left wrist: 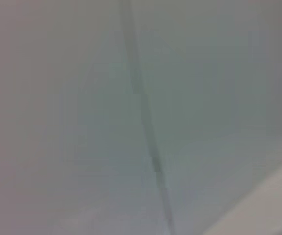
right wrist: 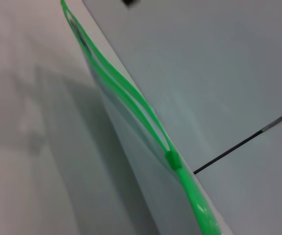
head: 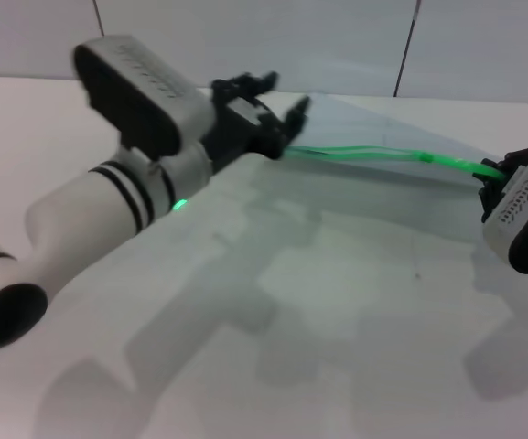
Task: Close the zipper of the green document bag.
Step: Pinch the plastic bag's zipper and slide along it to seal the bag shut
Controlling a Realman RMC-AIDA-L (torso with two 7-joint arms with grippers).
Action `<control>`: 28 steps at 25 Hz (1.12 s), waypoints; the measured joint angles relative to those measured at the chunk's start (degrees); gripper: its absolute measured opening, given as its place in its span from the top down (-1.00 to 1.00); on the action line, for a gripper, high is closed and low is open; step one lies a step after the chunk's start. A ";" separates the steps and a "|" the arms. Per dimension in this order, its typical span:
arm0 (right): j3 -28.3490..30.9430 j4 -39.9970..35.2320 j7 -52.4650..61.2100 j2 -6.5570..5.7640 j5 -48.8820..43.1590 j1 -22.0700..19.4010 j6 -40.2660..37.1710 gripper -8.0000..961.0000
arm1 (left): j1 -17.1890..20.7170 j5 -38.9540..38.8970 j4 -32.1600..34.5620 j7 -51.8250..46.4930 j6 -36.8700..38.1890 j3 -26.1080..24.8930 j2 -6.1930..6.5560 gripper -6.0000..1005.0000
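In the head view, we see the green document bag (head: 355,238) held up off the white table (head: 26,137), extending between our two arms across the middle of the frame. Our left claw (head: 282,123), in the upper centre, is open at the near end of the zipper (head: 382,155), its dark fingers spread apart near the green edge. Our right claw (head: 492,187), at the right edge of the frame, sits where the green strip ends, its fingers clamped on it.

The left wrist view gives us only a grey wash with a dark line running down the centre, nothing we can name.

In the right wrist view, the zipper (right wrist: 131,103) runs from the upper left to the bottom right. The slider (right wrist: 172,159) sits in the lower centre. Toward the bottom right of it the strip is one solid band; toward the upper left the two green tracks part and bow away from each other, so we judge that stretch unclosed.

The risks we see: the bag is thin and floppy, so if the right pinch slips, the edge goes slack and the slider drags the plastic instead of travelling. The bowed tracks could also meet the slider misaligned and jam. Pulling too hard at an angle may twist the strip or tear it loose from a claw.
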 joint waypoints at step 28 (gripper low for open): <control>-2.30 -2.36 2.95 -0.08 0.36 0.04 -1.10 0.87 | -1.82 10.78 -15.32 24.18 -28.76 -4.69 -3.41 0.01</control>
